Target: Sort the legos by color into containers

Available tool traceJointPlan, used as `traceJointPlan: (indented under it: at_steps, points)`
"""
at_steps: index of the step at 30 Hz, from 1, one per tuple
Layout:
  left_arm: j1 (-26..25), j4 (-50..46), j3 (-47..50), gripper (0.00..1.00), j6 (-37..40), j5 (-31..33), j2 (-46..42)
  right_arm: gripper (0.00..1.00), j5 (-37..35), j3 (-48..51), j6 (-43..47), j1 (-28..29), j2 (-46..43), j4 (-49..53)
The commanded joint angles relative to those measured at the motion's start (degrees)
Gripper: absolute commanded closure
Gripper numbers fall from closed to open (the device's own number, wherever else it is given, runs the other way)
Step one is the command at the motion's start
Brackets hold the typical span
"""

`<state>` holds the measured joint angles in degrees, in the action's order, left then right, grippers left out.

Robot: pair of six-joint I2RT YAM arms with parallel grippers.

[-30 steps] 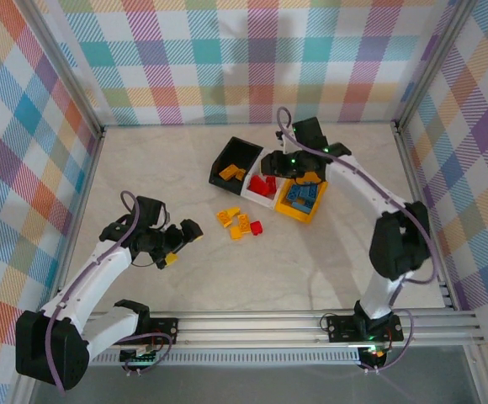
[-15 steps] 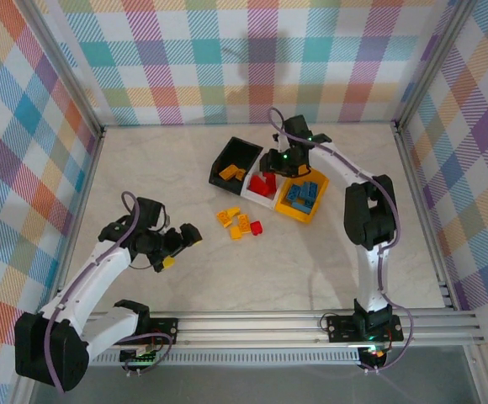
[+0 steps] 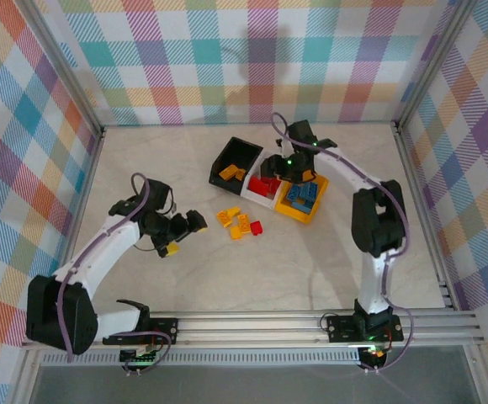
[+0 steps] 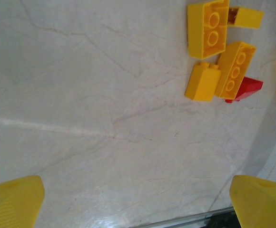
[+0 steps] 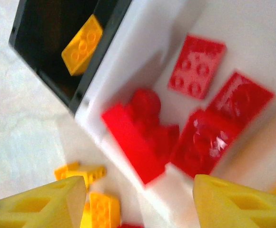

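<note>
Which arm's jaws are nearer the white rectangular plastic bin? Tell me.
Right. The right arm holds its jaws just above the white bin, over its red bricks; the left arm has its jaws well left of it, over bare table.

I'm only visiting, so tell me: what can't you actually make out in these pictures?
- Right wrist view: the red bricks in the white bin are blurred by motion; no exact count.
- Top view: the right gripper covers part of the white bin and yellow bin.
- Left wrist view: a yellow brick hides half a red brick.
</note>
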<state>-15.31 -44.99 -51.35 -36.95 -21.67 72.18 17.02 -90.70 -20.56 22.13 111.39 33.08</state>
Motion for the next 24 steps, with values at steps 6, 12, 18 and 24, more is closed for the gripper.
traceJointPlan:
  at_steps: [6,12,18,24]
  points:
    - [-5.3,1.4,-12.7,0.01,0.3,2.6,17.4,0.38,1.7,21.0,-0.1,0.7,-23.5,-2.8]
    - [-8.3,-0.7,-23.9,0.08,1.6,3.3,31.5,0.39,1.8,30.8,-2.2,0.9,-35.5,-2.5]
    - [-9.0,-3.8,-31.3,0.16,1.2,5.7,40.0,0.39,0.5,34.6,-1.8,0.9,-41.3,-1.1]
    - [-10.1,-5.5,-34.8,0.18,1.0,6.6,44.0,0.39,0.2,36.6,-1.0,0.9,-43.5,-0.6]
